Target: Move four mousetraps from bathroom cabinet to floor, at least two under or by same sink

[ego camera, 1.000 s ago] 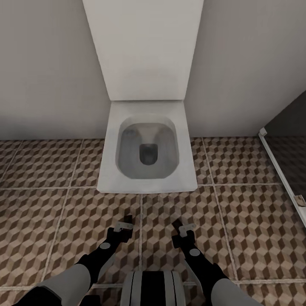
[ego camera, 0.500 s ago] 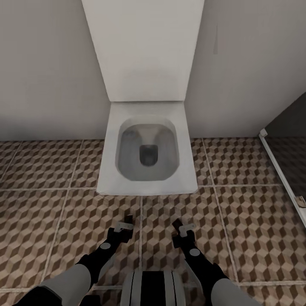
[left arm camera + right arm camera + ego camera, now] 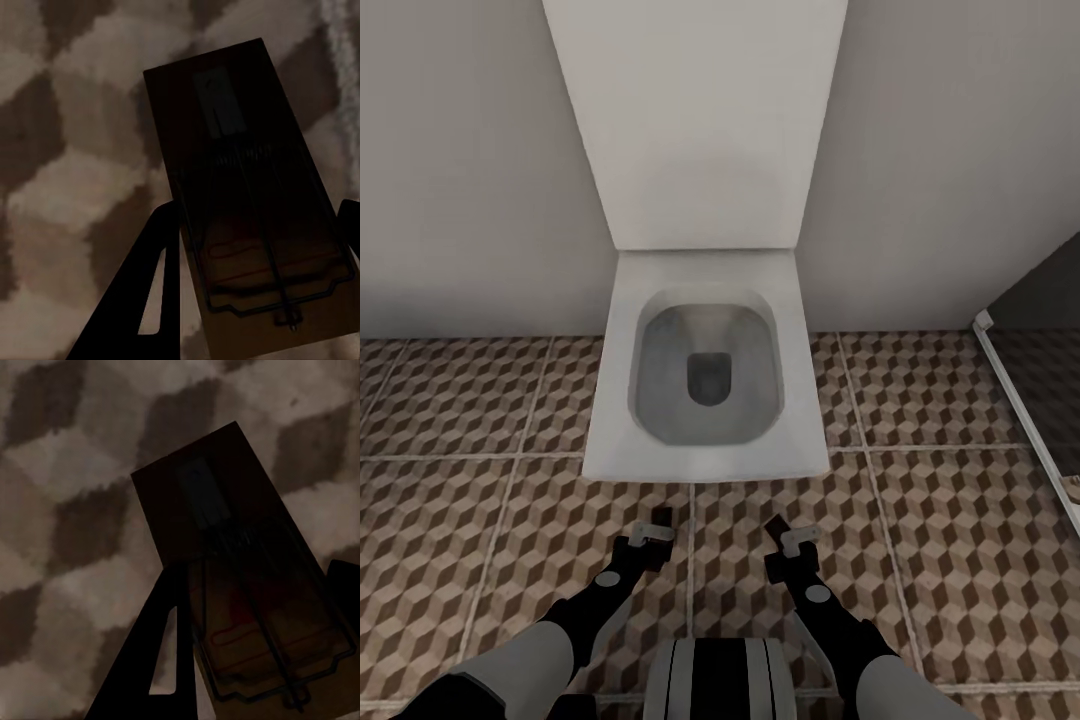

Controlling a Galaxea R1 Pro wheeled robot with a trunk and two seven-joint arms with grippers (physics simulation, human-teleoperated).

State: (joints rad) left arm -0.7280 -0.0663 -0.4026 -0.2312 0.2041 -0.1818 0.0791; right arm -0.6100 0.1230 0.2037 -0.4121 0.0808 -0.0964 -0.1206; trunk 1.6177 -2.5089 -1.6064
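Note:
In the left wrist view a mousetrap (image 3: 240, 187), a flat wooden rectangle with wire bars and a red spot, sits between the fingers of my left gripper (image 3: 255, 262), which is shut on it. The right wrist view shows a second mousetrap (image 3: 225, 555) held the same way by my right gripper (image 3: 255, 622). In the head view both grippers, left (image 3: 657, 522) and right (image 3: 780, 532), hang low over the cube-patterned bathroom floor (image 3: 940, 520), side by side in front of a toilet. The cabinet and the sink are out of view.
A white toilet (image 3: 705, 370) with its lid (image 3: 695, 120) raised against the pale wall stands straight ahead, close to both grippers. A white rail (image 3: 1020, 410) runs along the floor at the right, edging a dark area. Open tiles lie left and right of the toilet.
The whole view has shifted: the toilet now looks slightly larger and lower, so the camera has moved closer. Both grippers keep their pose and their hold on the mousetraps.

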